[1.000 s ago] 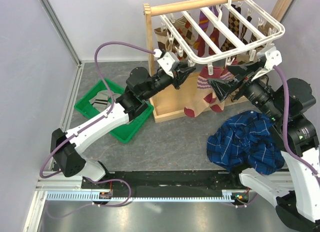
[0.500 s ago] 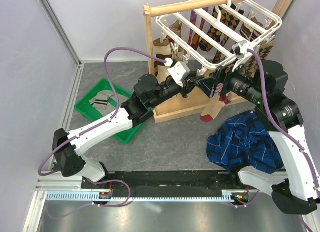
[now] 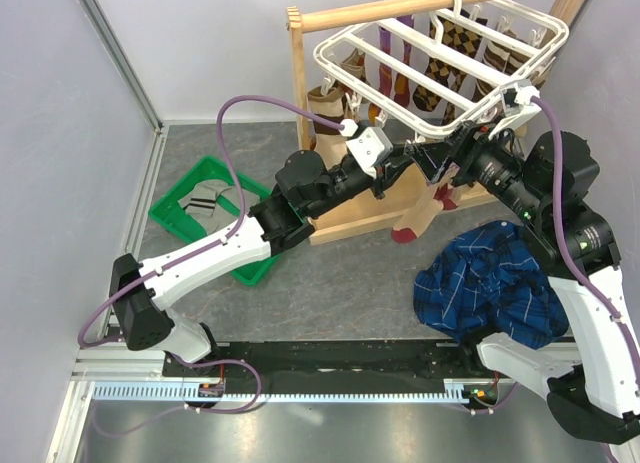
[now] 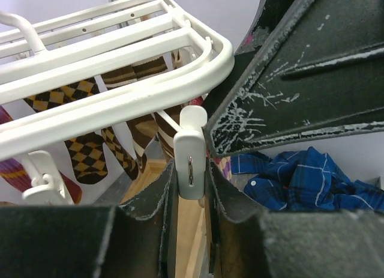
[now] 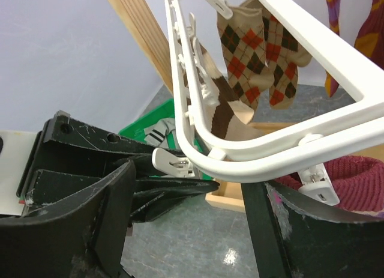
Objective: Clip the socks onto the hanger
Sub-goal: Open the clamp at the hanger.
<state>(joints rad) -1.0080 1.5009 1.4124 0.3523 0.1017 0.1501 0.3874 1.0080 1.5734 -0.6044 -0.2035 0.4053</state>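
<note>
The white hanger (image 3: 322, 58) hangs tilted from the wooden rail. My left gripper (image 3: 405, 168) is under its front rim, shut on a small white clip (image 4: 191, 161); that clip also shows in the right wrist view (image 5: 174, 161). My right gripper (image 3: 440, 163) is right beside it, jaws wide apart under the rim (image 5: 264, 164). A tan sock with a maroon toe (image 3: 420, 215) hangs below the grippers. Its maroon cuff (image 5: 354, 170) lies just outside my right finger, under another clip (image 5: 315, 185). I cannot tell whether that clip bites it.
A green bin (image 3: 180, 218) with a grey striped sock (image 3: 205, 198) sits at the left. A blue plaid cloth (image 3: 495, 283) lies at the right front. The wooden stand (image 3: 298, 103) carries the hanger. Brown argyle socks (image 3: 455, 43) hang from its far clips.
Both grippers have closed in on each other under the hanger's front rim. The hanger has turned, and the tan sock has swung to the right.
</note>
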